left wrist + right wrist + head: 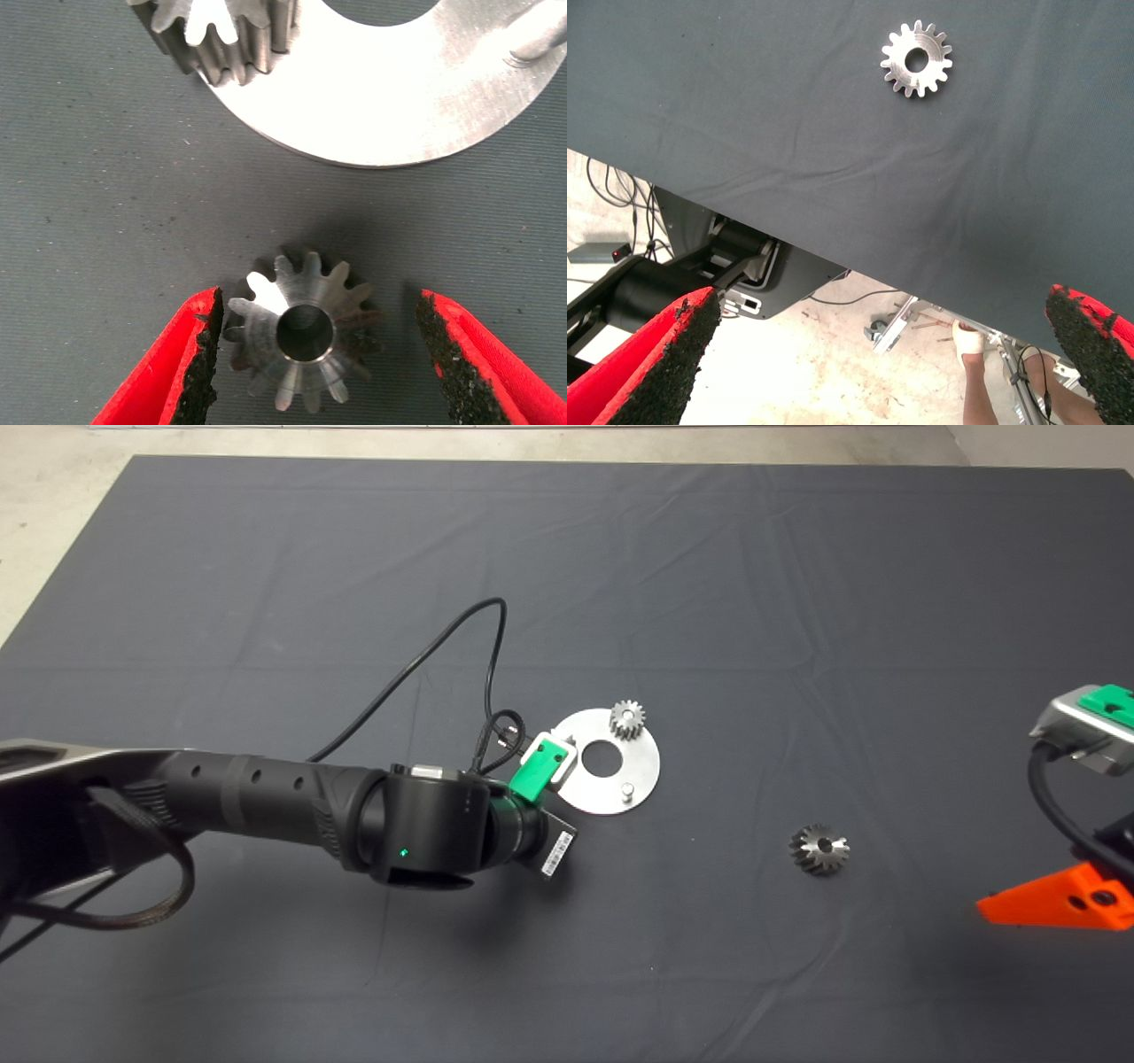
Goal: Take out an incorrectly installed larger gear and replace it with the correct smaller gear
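the smaller gear (301,341) lies flat on the dark mat (89,177), just off the rim of the round metal plate (399,106), bore facing up. the left gripper (319,297) hangs straight over it and hides it in the head view. the larger gear (819,849) is already off the plate and lies on the mat well to the right, so the step in hand looks like picking up the replacement. to do it well, the grip should close square across the teeth with the gear centred. right now it sits off-centre: one black pad (205,350) is at or almost at the tooth tips, while the other pad stands clear with bare mat showing between. shifting slightly before closing would keep the gear from skidting toward the plate or tipping. held level, its bore could then go down over the free peg (626,790), near another small gear (627,719) seated on the plate. the claw is moderately open, a little wider than the gear, and holds nothing yet. the right gripper (881,301) waits at the right edge of the mat, its fingers spread wide and empty.
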### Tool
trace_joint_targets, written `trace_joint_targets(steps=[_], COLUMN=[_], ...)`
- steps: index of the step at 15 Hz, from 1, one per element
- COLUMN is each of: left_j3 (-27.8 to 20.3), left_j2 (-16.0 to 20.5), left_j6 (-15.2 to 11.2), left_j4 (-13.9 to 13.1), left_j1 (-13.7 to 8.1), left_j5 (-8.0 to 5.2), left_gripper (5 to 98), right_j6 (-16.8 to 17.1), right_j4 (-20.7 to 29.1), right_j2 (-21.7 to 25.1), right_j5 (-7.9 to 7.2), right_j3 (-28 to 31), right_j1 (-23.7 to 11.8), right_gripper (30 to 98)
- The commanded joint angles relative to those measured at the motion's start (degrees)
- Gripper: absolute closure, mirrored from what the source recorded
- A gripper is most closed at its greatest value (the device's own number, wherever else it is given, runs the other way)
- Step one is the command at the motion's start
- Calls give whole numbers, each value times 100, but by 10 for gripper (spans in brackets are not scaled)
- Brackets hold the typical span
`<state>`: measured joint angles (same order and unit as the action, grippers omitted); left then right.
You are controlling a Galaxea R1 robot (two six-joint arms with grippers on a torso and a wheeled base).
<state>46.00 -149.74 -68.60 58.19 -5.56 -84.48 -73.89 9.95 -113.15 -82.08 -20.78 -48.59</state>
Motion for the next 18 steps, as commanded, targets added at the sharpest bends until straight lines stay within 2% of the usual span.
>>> trace_joint_targets(steps=[1,2,6,8,10,15,18], left_j3=[-41,-40,-40,-48,-67,-66,-48], left_j2=[-15,-16,1,1,-8,-46,-52], left_j6=[39,66,171,171,171,162,154], left_j4=[132,132,149,149,149,170,176], left_j1=[11,33,151,151,151,107,107], left_j5=[-104,-121,-130,-130,-130,-121,-121], left_gripper=[492,531,537,537,582,582,634], right_j6=[-38,-38,-38,-38,-38,-38,-38], right_j4=[183,183,177,174,183,177,183], right_j2=[7,7,7,7,7,7,7], right_j5=[17,17,17,17,17,17,17], right_j3=[32,32,32,24,24,32,28], right_j1=[-116,-116,-116,-116,-116,-116,-116], right_gripper=[316,316,315,316,316,316,316])
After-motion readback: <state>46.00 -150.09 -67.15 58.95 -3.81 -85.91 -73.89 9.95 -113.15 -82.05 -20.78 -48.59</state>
